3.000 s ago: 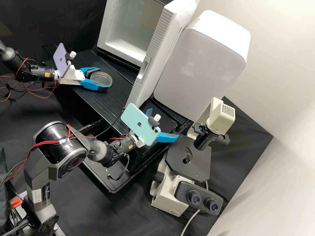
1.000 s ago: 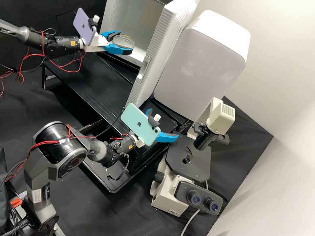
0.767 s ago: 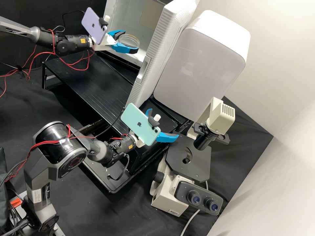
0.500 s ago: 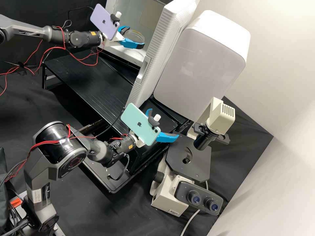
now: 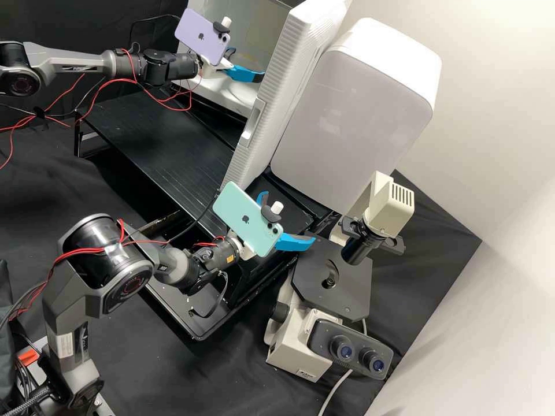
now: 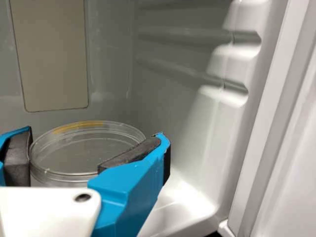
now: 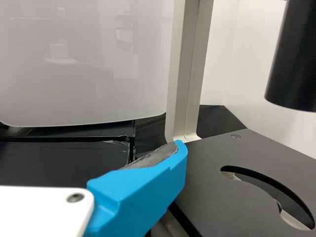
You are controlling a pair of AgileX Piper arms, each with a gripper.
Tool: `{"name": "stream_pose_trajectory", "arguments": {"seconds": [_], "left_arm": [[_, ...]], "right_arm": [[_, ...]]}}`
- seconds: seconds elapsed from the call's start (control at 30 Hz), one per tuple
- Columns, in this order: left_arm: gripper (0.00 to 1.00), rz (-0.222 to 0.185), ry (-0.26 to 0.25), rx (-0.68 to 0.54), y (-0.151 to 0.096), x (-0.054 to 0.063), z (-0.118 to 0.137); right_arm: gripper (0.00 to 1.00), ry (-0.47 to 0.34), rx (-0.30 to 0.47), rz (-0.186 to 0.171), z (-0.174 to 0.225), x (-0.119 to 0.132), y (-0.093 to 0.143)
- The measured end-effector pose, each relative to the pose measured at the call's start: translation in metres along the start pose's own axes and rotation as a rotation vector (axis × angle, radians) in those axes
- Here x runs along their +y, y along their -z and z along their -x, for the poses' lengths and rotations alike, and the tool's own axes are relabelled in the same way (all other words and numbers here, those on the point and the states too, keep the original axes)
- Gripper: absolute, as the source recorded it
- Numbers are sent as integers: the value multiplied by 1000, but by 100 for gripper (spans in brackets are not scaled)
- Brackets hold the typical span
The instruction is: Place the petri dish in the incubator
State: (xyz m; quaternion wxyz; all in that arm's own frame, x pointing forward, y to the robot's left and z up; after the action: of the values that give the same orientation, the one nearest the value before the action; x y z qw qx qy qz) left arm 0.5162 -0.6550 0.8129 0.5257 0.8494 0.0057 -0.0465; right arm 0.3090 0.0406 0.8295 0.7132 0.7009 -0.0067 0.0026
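Dark grey left arm (image 5: 75, 56) and right arm (image 5: 98, 271) had rounded joints, red cables (image 5: 34, 124) ran along both, lilac phone (image 5: 202, 36) and mint phone (image 5: 245, 218) were clamped at the wrists, white left gripper (image 6: 89, 140) bore blue fingers (image 6: 143, 175), black pads (image 6: 129, 154), one silver screw (image 6: 82, 197).

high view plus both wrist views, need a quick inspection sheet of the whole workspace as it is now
surface: black ribbed bench, with the incubator standing at its far end.
job's things: clear petri dish inside the open white incubator, gripped, not yet released.
clutter: nothing seen.
grippers: left gripper shut on the petri dish inside the chamber; right gripper open, by the microscope stage.
cables: red wires looped along the left arm.
surroundings: black cloth below, white wall beside.
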Motion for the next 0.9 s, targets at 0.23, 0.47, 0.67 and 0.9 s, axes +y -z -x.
{"name": "stream_pose_trajectory", "arguments": {"seconds": [0.23, 0.47, 0.67, 0.9], "left_arm": [[0, 7, 1, 0, 1, -13, -13], [0, 37, 33, 40, 8, -31, -21], [0, 31, 65, 63, 14, -44, -23], [0, -14, 101, 78, 20, -56, -23]], "right_arm": [[100, 0, 0, 0, 0, 0, 0], [100, 0, 0, 0, 0, 0, 0], [100, 0, 0, 0, 0, 0, 0], [100, 0, 0, 0, 0, 0, 0]]}}
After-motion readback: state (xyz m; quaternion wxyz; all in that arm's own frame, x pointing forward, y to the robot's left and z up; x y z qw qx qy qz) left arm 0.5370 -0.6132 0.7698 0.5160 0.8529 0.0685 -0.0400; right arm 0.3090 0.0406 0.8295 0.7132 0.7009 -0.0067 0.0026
